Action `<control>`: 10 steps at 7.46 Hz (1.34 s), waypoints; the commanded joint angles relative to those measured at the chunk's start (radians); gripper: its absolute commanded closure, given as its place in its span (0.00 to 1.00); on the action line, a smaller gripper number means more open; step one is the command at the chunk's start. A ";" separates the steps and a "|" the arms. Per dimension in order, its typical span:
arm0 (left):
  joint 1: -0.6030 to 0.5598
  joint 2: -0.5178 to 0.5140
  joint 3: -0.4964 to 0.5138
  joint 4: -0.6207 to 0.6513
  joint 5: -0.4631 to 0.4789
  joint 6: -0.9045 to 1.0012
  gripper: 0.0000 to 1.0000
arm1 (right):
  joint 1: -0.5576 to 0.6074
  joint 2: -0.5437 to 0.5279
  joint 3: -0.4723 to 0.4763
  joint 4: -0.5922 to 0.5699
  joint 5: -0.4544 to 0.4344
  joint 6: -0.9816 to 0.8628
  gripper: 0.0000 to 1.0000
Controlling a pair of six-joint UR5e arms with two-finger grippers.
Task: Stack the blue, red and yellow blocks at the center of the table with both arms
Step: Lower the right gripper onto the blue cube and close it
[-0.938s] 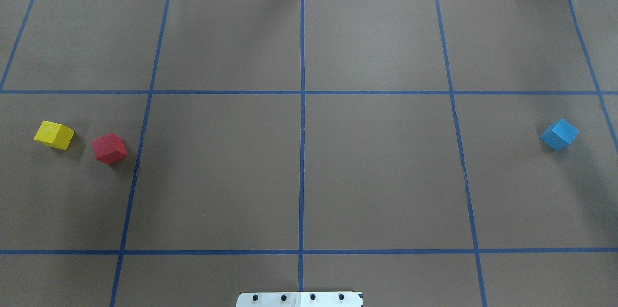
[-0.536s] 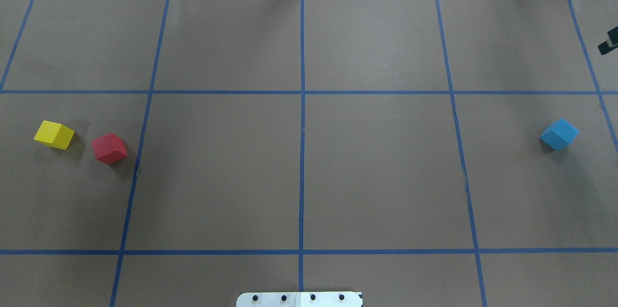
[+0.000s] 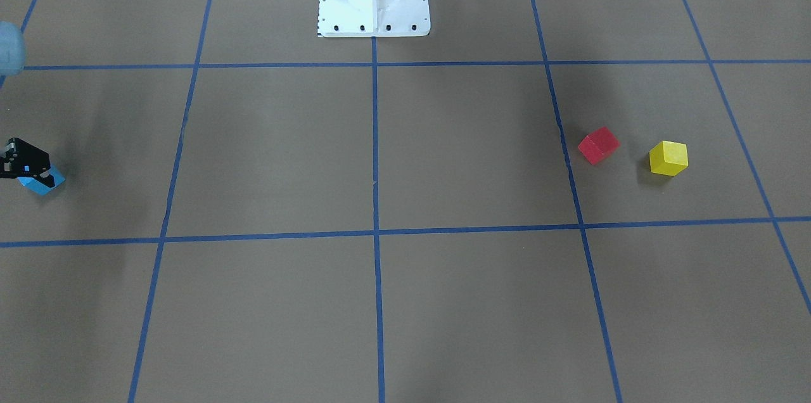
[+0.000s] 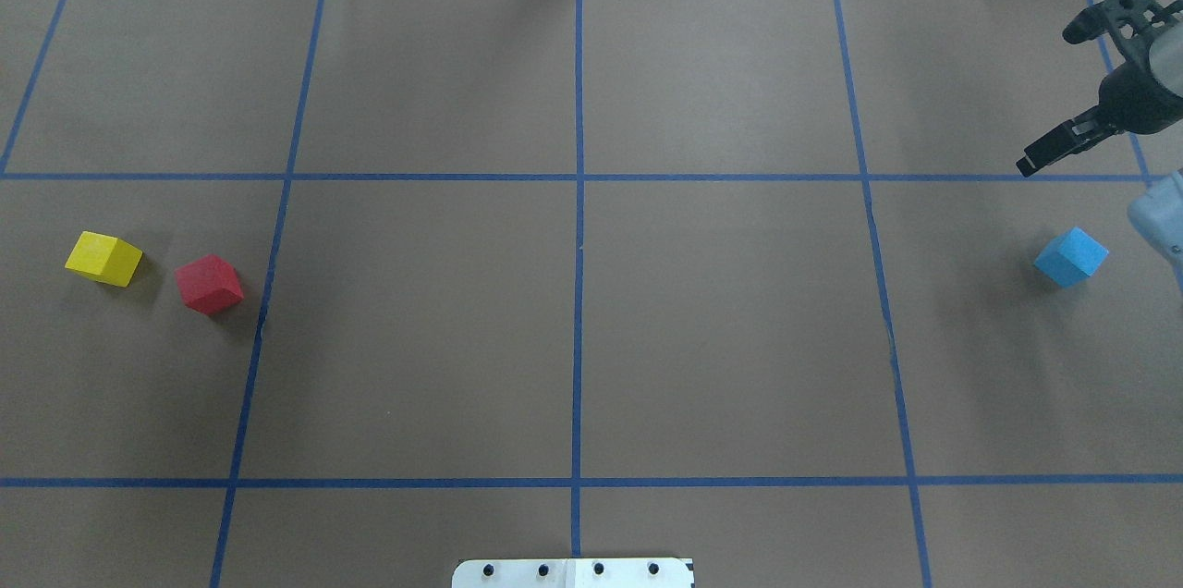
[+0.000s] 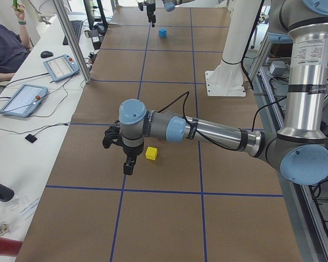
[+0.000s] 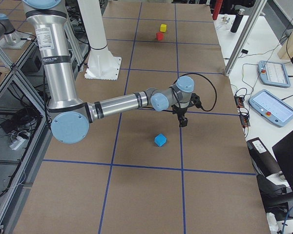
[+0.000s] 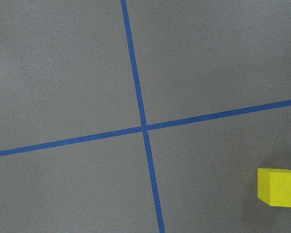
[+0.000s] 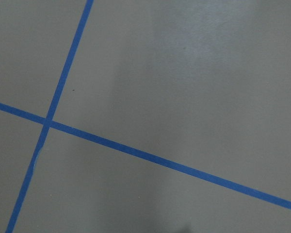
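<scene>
**Three blocks set at the bench ends, a tool near each group**

Three blocks are counted on the bench [image 4: 721, 338]: one blue block [image 4: 1070, 257], one red block [image 4: 210, 284] and one yellow block [image 4: 103, 258]. Each is set alone on the brown cover, and none has been stacked.

Two tools are counted. The right tool [image 4: 1047, 101] is held over the right end of the bench, close to its end edge, with its fingers spread wide apart and nothing gripped. The blue block is found near this tool, on the side towards the robot, and is touched by neither finger.

The left tool [image 5: 118, 155] is shown only in the left side view, so it cannot be told whether its fingers are apart or together. The yellow block is placed near it and apart from it, and is caught at the lower right corner of the left wrist view. The red block is set just beyond the yellow one, farther from the left tool.

Between the red and blue blocks a wide stretch of bench is left open, marked with blue tape lines [image 4: 579, 292]. The white base plate [image 4: 573, 572] is fixed at the robot's edge of that stretch.
</scene>
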 commanded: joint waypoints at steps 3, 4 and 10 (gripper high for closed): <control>0.007 -0.006 -0.011 -0.003 -0.002 -0.001 0.00 | -0.008 -0.087 -0.005 0.003 0.007 -0.181 0.00; 0.007 -0.006 -0.011 -0.002 -0.002 0.000 0.00 | -0.017 -0.099 -0.005 0.002 0.011 -0.185 0.00; 0.007 -0.003 -0.011 -0.002 -0.028 0.002 0.00 | -0.092 -0.105 -0.092 0.002 -0.004 -0.186 0.00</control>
